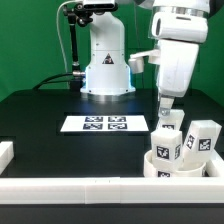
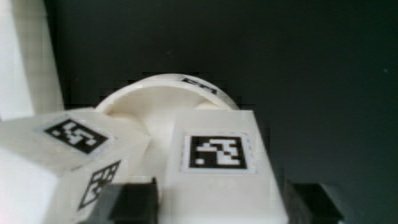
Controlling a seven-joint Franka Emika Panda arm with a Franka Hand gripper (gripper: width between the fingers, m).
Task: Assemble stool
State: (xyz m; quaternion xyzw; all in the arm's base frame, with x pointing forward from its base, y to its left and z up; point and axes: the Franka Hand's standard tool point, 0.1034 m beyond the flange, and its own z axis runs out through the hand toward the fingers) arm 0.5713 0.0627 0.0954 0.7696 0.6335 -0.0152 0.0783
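The stool stands upside down at the exterior view's front right. My gripper (image 1: 166, 108) comes down from above and is shut on an upright tagged leg (image 1: 168, 127). In the wrist view that leg (image 2: 217, 150) fills the gap between my two dark fingers (image 2: 134, 202), with the gripper (image 2: 222, 206) closed on its sides. The round seat (image 2: 164, 95) lies just beyond it, and a second leg (image 2: 68, 140) leans beside it. In the exterior view the seat (image 1: 165, 166) sits under the held leg, and another leg (image 1: 203, 138) stands on the exterior view's right.
The marker board (image 1: 97, 124) lies flat mid-table in front of the robot base (image 1: 106, 70). A long white rail (image 1: 90, 185) runs along the front edge and a short one (image 1: 6, 152) sits at the exterior view's left. The rail (image 2: 15, 60) also shows in the wrist view.
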